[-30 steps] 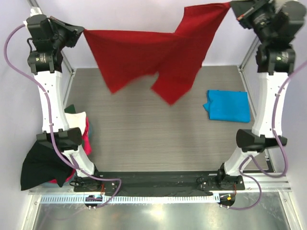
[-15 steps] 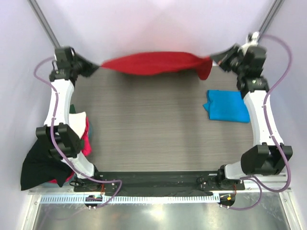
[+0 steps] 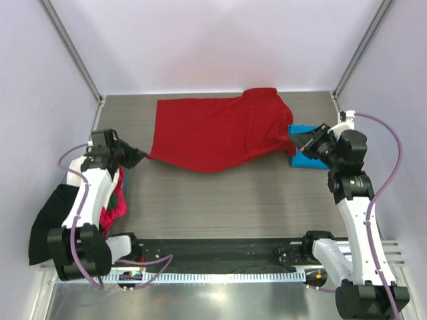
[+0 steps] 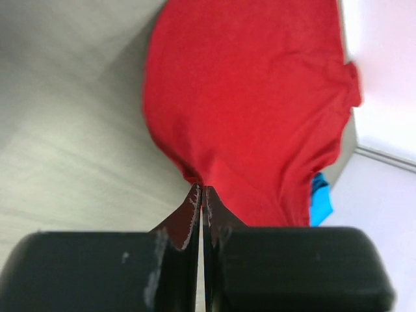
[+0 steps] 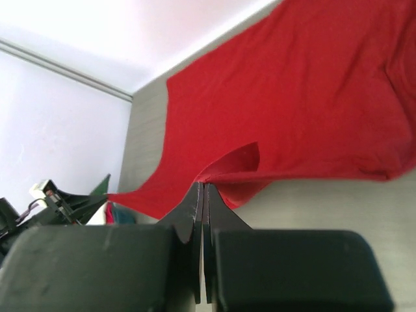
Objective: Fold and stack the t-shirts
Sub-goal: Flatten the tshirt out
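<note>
On the grey table [image 3: 200, 200] the red t-shirt [image 3: 213, 133] is being spread, and the left gripper [image 3: 141, 157] and right gripper [image 3: 294, 140] each pinch one end of it. Laying out is still under way; next, lower it and let go. The blue t-shirt [image 3: 308, 161] lies beside its right end.

1 red shirt [image 3: 213, 137], 1 blue shirt [image 3: 308, 163], 1 heap [image 3: 52, 227]

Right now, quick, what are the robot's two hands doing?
Left hand: closed, holding a corner of the red t-shirt.
Right hand: closed, holding the red t-shirt's other end.
</note>
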Controlling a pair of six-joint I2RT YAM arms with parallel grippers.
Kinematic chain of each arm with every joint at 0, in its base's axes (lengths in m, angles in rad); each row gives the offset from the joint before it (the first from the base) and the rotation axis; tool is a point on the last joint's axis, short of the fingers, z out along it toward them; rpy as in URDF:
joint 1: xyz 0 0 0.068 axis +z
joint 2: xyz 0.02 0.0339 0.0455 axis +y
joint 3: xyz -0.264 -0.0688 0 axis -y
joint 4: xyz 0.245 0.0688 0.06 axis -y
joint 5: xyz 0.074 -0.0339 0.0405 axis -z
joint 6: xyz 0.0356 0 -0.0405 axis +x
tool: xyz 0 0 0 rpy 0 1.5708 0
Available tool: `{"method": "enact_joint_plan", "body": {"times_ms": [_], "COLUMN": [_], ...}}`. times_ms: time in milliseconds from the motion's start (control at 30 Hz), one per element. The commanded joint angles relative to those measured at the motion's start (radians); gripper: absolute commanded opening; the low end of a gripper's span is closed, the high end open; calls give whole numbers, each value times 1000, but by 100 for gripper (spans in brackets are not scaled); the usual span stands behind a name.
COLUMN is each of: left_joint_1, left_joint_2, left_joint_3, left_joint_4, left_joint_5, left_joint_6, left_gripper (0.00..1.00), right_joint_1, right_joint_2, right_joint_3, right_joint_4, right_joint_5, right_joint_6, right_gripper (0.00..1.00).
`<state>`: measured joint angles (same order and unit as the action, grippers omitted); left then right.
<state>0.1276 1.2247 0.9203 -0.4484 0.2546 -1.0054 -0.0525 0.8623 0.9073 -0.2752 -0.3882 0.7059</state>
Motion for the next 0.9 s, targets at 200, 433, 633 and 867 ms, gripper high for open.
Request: {"method": "enact_joint_plan", "body": {"times_ms": [200,433,633,867], "left_joint_1": [1,7,6,6], "left_joint_2": [-204,-220,-59,82], "left_joint_3": [-234,-271,-213,-117], "left_joint_4": [-71,-78,-10,17], "left_joint_5": [-92,-175,-137,-120], "left_joint_6": [37,28,11,-4], "left_gripper": [0,0,0,0], "right_joint_1": [-1,0,0,0], "right_joint_2": [-170,-120,42,196], "right_joint_3": [-153,-153,-79,114], "right_joint_4": [-263,-291,-220,-200], "right_joint_5": [-47,-66,-18,58], "right_joint_6": [-77,-118,-143,-163], "right_gripper": [1,1,1,1]}}
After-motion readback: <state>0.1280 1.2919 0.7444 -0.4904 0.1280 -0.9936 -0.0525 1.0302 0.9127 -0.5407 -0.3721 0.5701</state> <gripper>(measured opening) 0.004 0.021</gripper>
